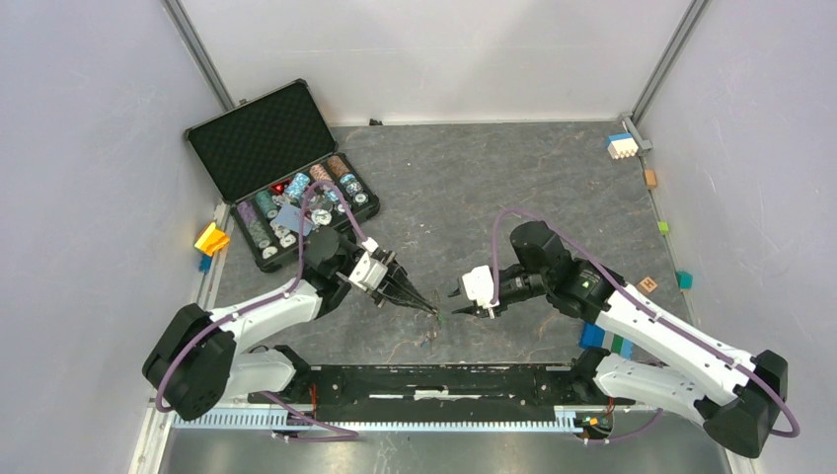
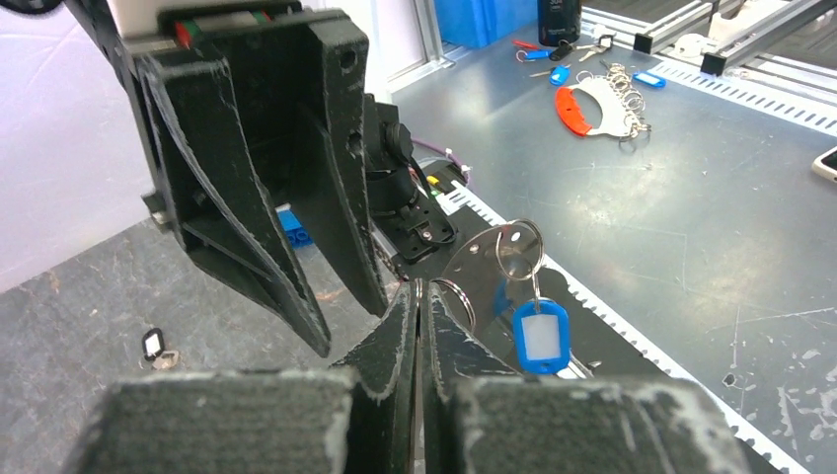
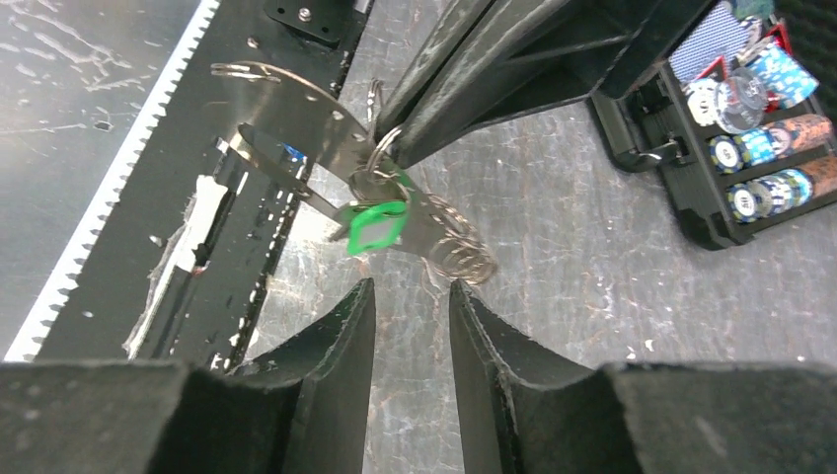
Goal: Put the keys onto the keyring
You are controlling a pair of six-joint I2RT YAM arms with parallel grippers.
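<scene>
Grey table (image 1: pixel 553 188), near edge, middle: keyring (image 3: pixel 316 109) is pinched by closed left gripper (image 2: pixel 419 296), green-tagged key (image 3: pixel 375 225) and blue-tagged key (image 2: pixel 540 336) hung on it; right gripper (image 3: pixel 412 288) part-open, still opening, empty. Keys judged light, slippery: tags to be gripped.

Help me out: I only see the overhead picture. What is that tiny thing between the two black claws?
Observer: A shiny curved metal keyring, pinched in the shut left gripper.
Operator: Is anything on it?
Observer: Yes, a small metal key with a blue oblong plastic tag hangs from it.
Operator: Just that one?
Observer: No, the right wrist view shows a key with a green plastic tag hanging there too.
</scene>
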